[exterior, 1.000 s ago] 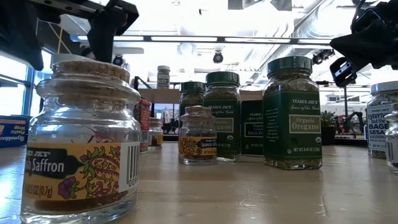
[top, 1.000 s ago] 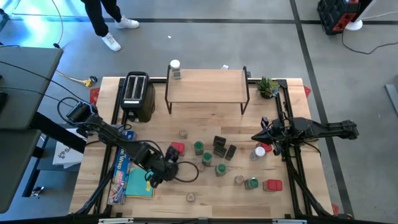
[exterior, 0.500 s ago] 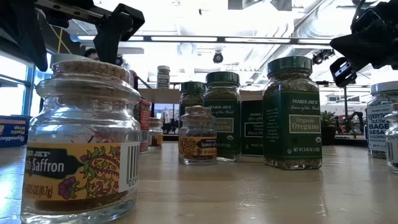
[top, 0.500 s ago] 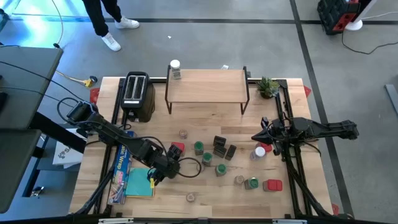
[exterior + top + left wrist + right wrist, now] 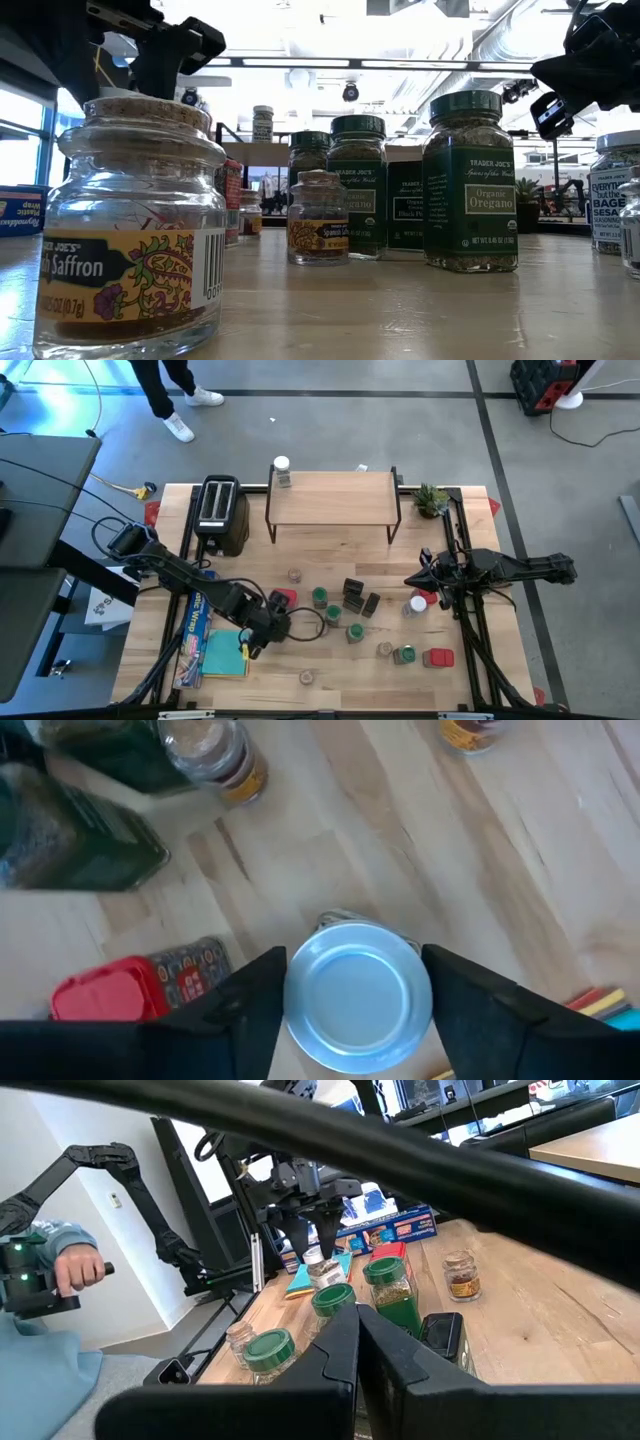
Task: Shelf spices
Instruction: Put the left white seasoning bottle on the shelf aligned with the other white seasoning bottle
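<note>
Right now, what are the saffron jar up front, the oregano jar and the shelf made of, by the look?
Saffron jar: clear glass, likely, glossy highlights; speckled tan stopper looks like cork.
Oregano jar: clear glass or plastic, hard to tell; glossy green cap looks plastic, paper-like label.
Shelf: pale wood-grain top, matte; thin black legs look metal.

the right gripper (image 5: 357,1342) has its two dark fingers pressed together. just beyond them on the table (image 5: 540,1305) stand three green-lidded jars (image 5: 390,1295), a black box (image 5: 441,1333) beside them and a small clear jar (image 5: 460,1276) further off. beyond the jars the left gripper (image 5: 313,1240) hangs over another jar (image 5: 316,1269).
</note>
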`<state>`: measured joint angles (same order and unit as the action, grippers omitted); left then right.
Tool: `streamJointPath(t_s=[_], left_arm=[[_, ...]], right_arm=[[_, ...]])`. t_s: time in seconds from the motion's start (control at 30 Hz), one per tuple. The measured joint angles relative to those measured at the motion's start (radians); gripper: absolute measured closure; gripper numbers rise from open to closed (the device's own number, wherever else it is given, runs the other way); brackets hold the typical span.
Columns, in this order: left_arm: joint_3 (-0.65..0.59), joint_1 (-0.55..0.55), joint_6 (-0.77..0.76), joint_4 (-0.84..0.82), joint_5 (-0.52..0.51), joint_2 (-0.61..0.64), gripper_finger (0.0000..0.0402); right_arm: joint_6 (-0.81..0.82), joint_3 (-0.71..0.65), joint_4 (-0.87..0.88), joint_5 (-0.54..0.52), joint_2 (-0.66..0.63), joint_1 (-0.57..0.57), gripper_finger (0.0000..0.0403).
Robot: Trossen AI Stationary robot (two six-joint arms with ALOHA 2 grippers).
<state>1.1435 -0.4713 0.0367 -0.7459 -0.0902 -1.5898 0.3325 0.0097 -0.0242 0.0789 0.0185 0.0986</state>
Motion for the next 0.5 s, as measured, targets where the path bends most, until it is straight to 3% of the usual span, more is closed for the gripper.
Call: streamJointPath(t_s=[0.17, 0.5], left_arm=[[0.002, 0.000, -0.198, -0.020, -0.012, 0.003, 0.0205], [0.004, -0.003, -0.702, -0.151, 0.009, 0.007, 0.0192]], right_arm=[[0.000, 0.000, 0.000, 0.000, 0.000, 0.000, 0.0403], [0.000, 0.000, 0.000, 0.000, 0.000, 0.000, 0.0403]])
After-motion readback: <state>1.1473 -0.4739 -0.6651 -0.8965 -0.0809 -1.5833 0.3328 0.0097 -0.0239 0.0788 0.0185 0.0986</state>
